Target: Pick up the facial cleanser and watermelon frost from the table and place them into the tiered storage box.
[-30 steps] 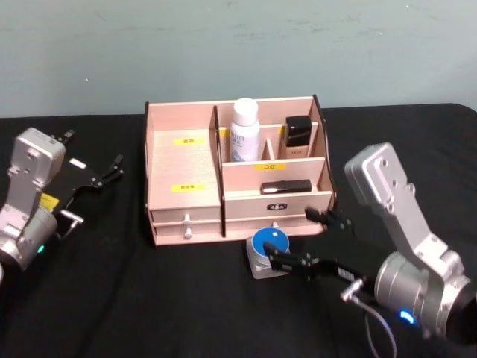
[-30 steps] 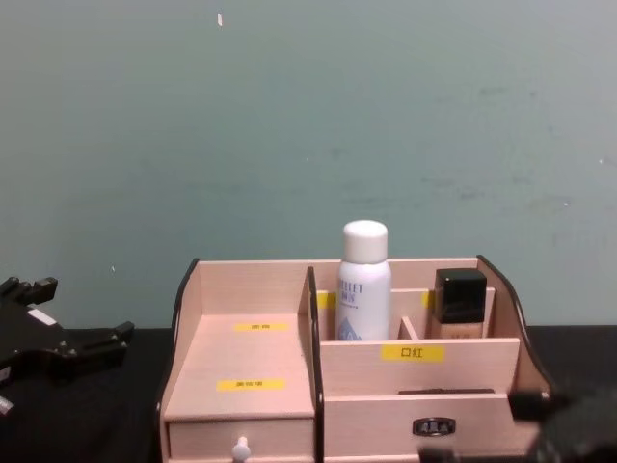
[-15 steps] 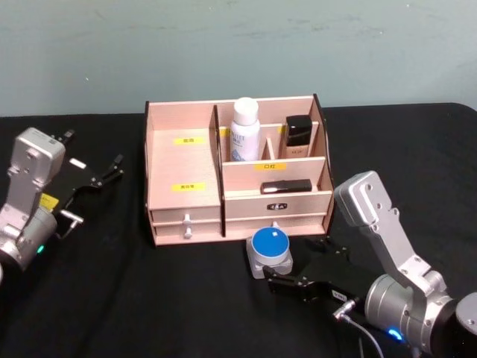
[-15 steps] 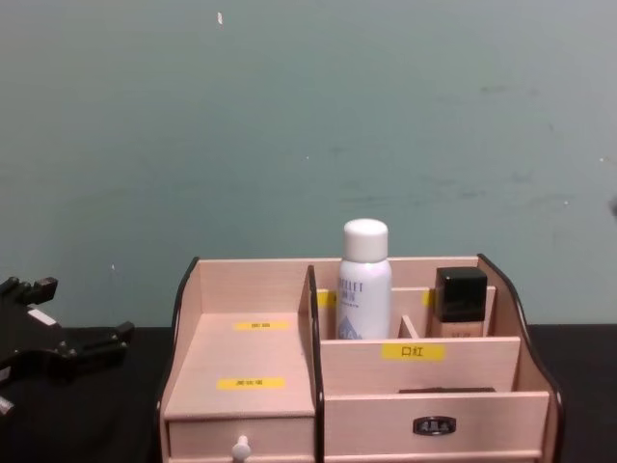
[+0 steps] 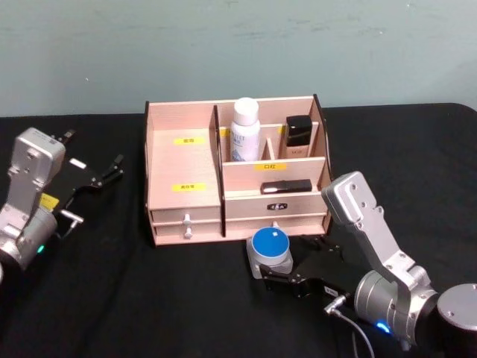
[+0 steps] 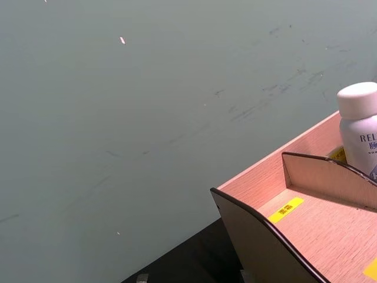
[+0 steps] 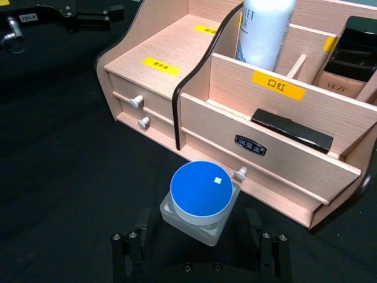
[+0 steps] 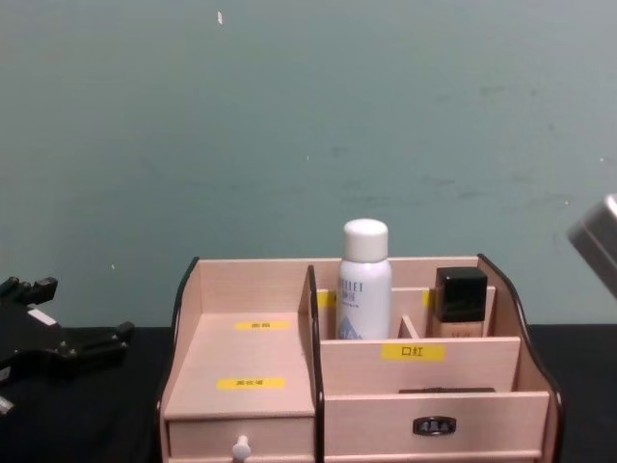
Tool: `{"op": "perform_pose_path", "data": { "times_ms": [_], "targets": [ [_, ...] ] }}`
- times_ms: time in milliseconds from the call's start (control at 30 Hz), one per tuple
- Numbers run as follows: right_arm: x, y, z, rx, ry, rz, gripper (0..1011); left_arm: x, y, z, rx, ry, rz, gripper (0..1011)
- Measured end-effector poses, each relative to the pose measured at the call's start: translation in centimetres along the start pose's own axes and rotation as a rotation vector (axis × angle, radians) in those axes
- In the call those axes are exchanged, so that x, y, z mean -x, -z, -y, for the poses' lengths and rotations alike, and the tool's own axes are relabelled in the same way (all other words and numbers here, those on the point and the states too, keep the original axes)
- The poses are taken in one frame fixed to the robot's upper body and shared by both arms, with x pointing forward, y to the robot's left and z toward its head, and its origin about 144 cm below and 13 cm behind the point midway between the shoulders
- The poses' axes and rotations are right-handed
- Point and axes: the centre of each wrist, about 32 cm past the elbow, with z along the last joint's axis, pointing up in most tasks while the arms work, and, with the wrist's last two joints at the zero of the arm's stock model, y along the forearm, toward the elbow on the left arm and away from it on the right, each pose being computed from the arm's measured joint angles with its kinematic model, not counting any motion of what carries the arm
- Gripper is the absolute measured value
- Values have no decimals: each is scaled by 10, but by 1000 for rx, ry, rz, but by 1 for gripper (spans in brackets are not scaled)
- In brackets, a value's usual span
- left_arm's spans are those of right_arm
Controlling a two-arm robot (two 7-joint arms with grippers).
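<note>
The right hand point(image 7: 198, 221) sits low on the black surface point(image 5: 112, 298). Its fingers point(image 7: 131, 250) are spread wide on either side of the blue-lidded jar point(image 7: 200, 191), with a gap on each flank. The jar stands on the surface at 6 o'clock of the tiered storage box point(image 5: 182, 194), just before its small drawers. Inside the box a white bottle point(image 5: 245, 128) stands upright in a rear compartment. A dark-capped bottle point(image 5: 298, 134) is at its 3 o'clock, and a flat black item point(image 5: 286, 186) lies on the lower tier. The left hand point(image 5: 95, 148) rests at 9 o'clock of the box, well apart, with fingers parted and nothing between them.
</note>
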Motion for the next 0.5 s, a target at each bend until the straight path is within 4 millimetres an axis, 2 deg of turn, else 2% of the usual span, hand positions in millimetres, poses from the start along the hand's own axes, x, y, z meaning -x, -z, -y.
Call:
{"op": "perform_pose_path", "data": {
  "times_ms": [500],
  "targets": [
    [0, -2, -18, -6, 2, 29, 1002, 0, 0, 0, 0, 0, 0, 1010]
  ]
}}
